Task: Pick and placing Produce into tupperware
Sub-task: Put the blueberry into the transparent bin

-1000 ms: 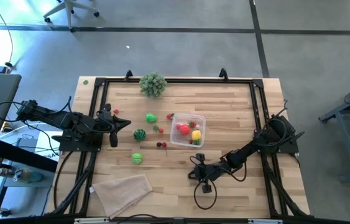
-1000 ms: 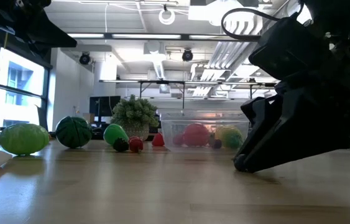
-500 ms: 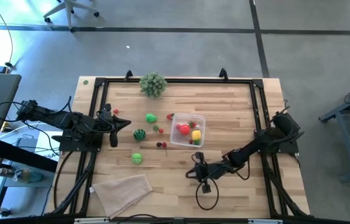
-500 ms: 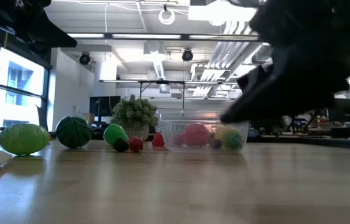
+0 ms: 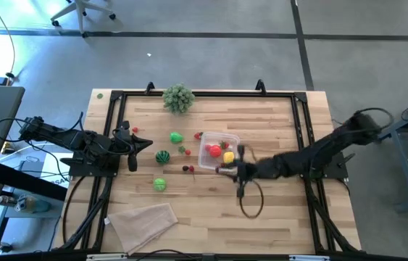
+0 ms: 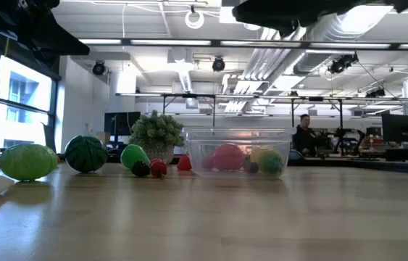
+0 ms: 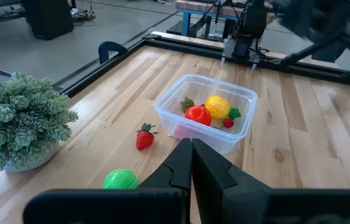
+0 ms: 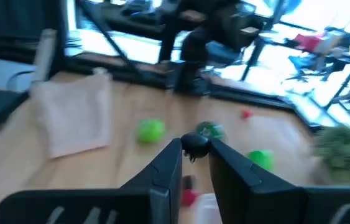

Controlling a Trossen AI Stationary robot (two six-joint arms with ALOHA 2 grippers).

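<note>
- Near the middle of the worktop (image 5: 276, 119) sits the tupperware (image 5: 219, 153), a clear container with rounded corners, holding a red piece (image 7: 197, 114), a yellow piece (image 7: 217, 106) and a tiny red berry (image 7: 227, 123).
- Just beside the tupperware's near corner, the right gripper (image 5: 225, 168) hangs above the wood; its fingers (image 8: 165, 163) pinch a small dark piece (image 8: 195, 144) at their tips.
- Outside the container, a strawberry (image 7: 144, 138) lies close to its wall, and a bright green ball (image 5: 177, 137) rests a little farther toward the left arm.
- Farther out lie a dark striped green ball (image 5: 162, 156) and a pale green ball (image 5: 159, 184), with small red berries (image 5: 186, 151) scattered between them and the tupperware.
- At the left edge of the worktop, the left gripper (image 5: 143, 144) waits with its fingers pressed together, empty.
- Along the far edge stands a bushy grey-green plant (image 5: 178, 97), and a beige folded cloth (image 5: 142, 221) lies at the near left corner.
</note>
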